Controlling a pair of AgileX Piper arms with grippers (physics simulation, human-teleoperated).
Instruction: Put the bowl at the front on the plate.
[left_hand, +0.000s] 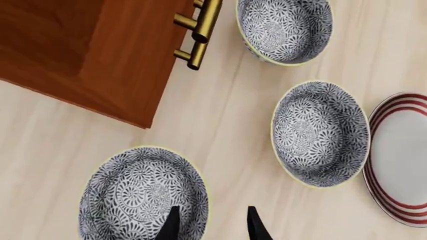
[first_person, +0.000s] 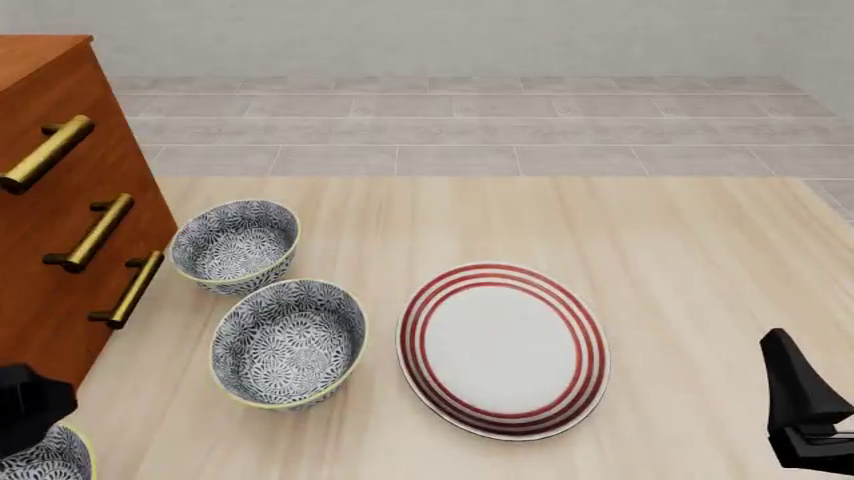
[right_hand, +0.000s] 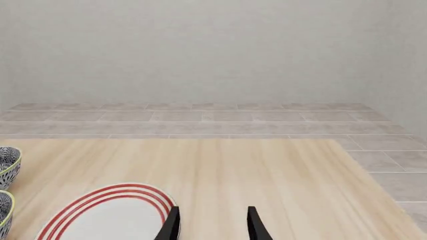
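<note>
Closest to me, at the near left corner of the table, sits the bowl (first_person: 47, 458) I have to move. In the front view I only see a bit of it, poking out under my left arm. My left gripper (left_hand: 212, 225) hangs over it with its two fingers apart and nothing between them. One fingertip is over the inside of the bowl and the other is over the table just outside the rim, so they sit on both sides of the wall.

I think this bowl is hard and smooth, like a real dish. It may be slippery and it could chip if I drop it. The thin rim looks like the best place to pinch, one finger inside and one outside.

My right gripper (right_hand: 212, 225) is open too, and holds nothing.

A little farther out is the plate (first_person: 503, 350), white with red rings, near the middle of the table. Beside it on the left is the middle bowl (first_person: 290, 342). Behind that is the far bowl (first_person: 236, 244), next to the wooden drawer cabinet (first_person: 60, 210).
</note>
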